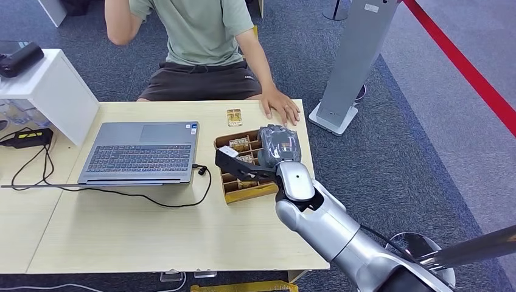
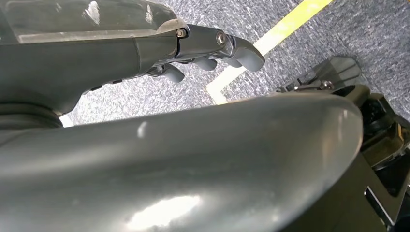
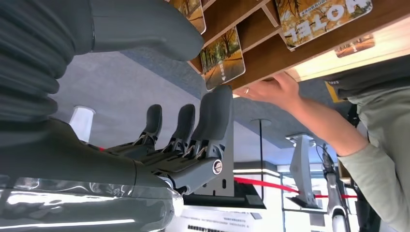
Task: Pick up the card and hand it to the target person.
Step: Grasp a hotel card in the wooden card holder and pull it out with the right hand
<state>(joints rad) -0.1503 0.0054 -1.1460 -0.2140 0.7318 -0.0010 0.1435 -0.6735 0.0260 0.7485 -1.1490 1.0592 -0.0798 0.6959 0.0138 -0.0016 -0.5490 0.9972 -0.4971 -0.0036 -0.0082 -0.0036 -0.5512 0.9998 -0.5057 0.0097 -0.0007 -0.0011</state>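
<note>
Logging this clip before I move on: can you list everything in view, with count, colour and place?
table: one, light wood, centre
laptop: one, grey, open, left of the card box
card box: one, brown wood with compartments, under the right robot hand
cards in box: several, autumn print, exact count unclear
loose card: one, yellow-brown, table's far edge
cable: one, black, in front of the laptop
white shelf: one, far left
grey stand: one, right of the table
person: one, green shirt, seated opposite, hand on the table
right robot hand: grey, over the box
left robot hand: grey, above the carpet
</note>
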